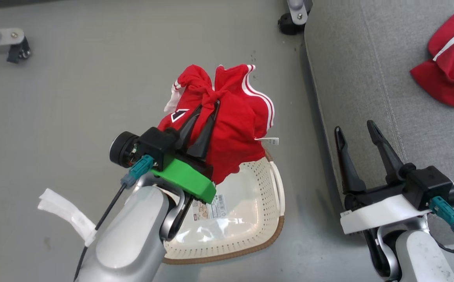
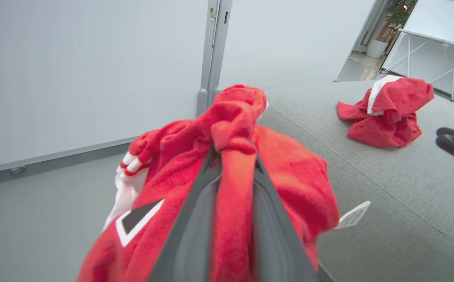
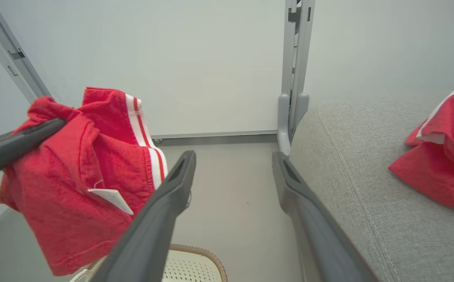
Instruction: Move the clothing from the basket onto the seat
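Note:
My left gripper (image 1: pixel 207 107) is shut on a bright red piece of clothing (image 1: pixel 231 125) with white stripes, which hangs lifted above the cream basket (image 1: pixel 266 219) on the floor. The wrist view has the red fabric (image 2: pixel 231 188) pinched between my two fingers. The basket's inside looks bare apart from a label. The grey seat (image 1: pixel 368 78) lies to the right, with another red garment (image 1: pixel 450 74) resting on it. My right gripper (image 1: pixel 356 131) stands open over the seat's left edge, holding nothing. In the right wrist view the held clothing (image 3: pixel 82 176) hangs at the left.
A grey floor (image 1: pixel 74 117) surrounds the basket. Castor feet of metal frames stand at the far left (image 1: pixel 17 49) and by the seat's top corner (image 1: pixel 289 21). A white strip (image 1: pixel 66 215) hangs off my left forearm. A pale wall (image 3: pixel 172 58) rises behind.

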